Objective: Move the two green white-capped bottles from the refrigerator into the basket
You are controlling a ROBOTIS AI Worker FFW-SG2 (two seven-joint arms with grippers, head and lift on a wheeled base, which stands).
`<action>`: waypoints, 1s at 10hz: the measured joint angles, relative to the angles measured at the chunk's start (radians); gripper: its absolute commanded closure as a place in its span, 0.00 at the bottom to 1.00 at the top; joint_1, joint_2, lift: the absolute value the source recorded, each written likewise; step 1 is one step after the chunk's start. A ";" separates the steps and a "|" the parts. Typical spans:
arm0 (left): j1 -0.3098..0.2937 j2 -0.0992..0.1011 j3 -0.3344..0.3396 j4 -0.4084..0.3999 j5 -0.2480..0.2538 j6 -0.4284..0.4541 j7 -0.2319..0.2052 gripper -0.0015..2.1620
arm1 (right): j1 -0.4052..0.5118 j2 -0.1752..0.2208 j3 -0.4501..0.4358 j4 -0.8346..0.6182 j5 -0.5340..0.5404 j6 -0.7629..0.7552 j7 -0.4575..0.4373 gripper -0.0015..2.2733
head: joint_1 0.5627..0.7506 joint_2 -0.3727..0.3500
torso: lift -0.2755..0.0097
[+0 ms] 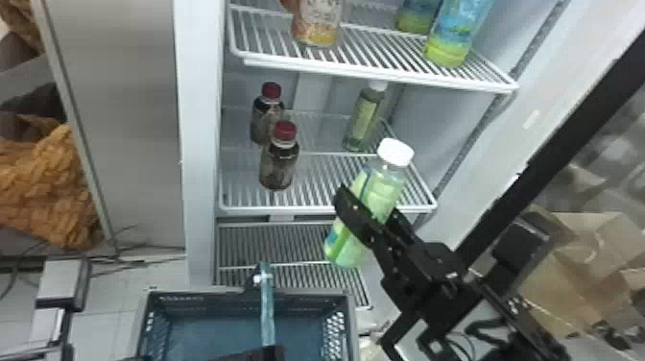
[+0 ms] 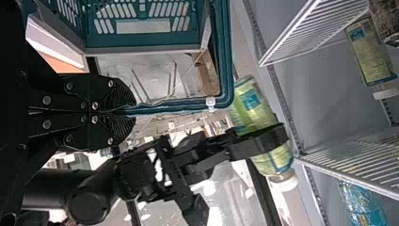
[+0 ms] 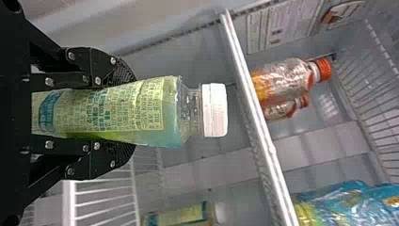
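The green-labelled clear plastic bottle with a white cap [image 1: 384, 185] was in the right gripper [image 1: 368, 207], right of centre in the head view, tilted, its cap toward the upper right and its base toward the lower left. The two black fingers stood apart by the bottle's width, gripping its sides; one crossed in front and hid part of its middle. In the right wrist view the base end ran out of sight among the black gripper parts.

The second green bottle [image 1: 364, 117] stood above and behind it, deeper on the middle white wire shelf [image 1: 326, 210], its white cap partly covered by the shelf above. Left of it stood two dark bottles with red caps, the nearer one [image 1: 280, 165] partly overlapping the farther one [image 1: 261, 120].

Along the head view's top edge, an orange-and-yellow bottle [image 1: 316, 26] and two blue-and-lime bottles [image 1: 453, 41] had their tops cut off.

At the lower centre, the teal plastic basket [image 1: 192, 292] was cropped by the bottom edge. The left gripper [image 1: 275, 352], barely in the frame there, was closed around its teal handle [image 1: 267, 312]. Orange textured fabric [image 1: 43, 185] lay at the far left.
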 measured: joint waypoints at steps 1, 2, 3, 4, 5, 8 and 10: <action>0.003 0.000 0.002 0.000 0.000 0.000 0.000 0.53 | 0.046 0.007 -0.007 -0.050 -0.016 0.033 0.006 0.37 | 0.70 0.03 | 0.04; 0.004 0.000 0.003 -0.002 0.000 0.000 0.000 0.53 | 0.075 0.010 -0.013 -0.088 -0.025 0.068 0.014 0.37 | 0.70 0.03 | 0.04; 0.005 0.000 0.004 -0.002 0.000 0.000 0.000 0.53 | 0.101 0.011 -0.017 -0.120 -0.030 0.108 0.025 0.37 | 0.70 0.04 | 0.04; 0.008 0.001 0.005 -0.003 0.000 0.000 0.000 0.53 | 0.130 0.013 -0.018 -0.149 -0.034 0.146 0.028 0.37 | 0.70 0.04 | 0.04; 0.010 0.001 0.007 -0.004 0.000 0.000 0.000 0.53 | 0.154 0.016 -0.017 -0.168 -0.036 0.176 0.030 0.37 | 0.70 0.05 | 0.04; 0.014 0.001 0.009 -0.005 0.000 0.000 0.000 0.53 | 0.217 0.017 -0.038 -0.215 -0.032 0.279 0.039 0.37 | 0.70 0.04 | 0.04; 0.013 0.000 0.009 -0.005 -0.002 0.000 0.000 0.53 | 0.240 0.017 -0.050 -0.230 -0.031 0.357 0.041 0.37 | 0.70 0.03 | 0.04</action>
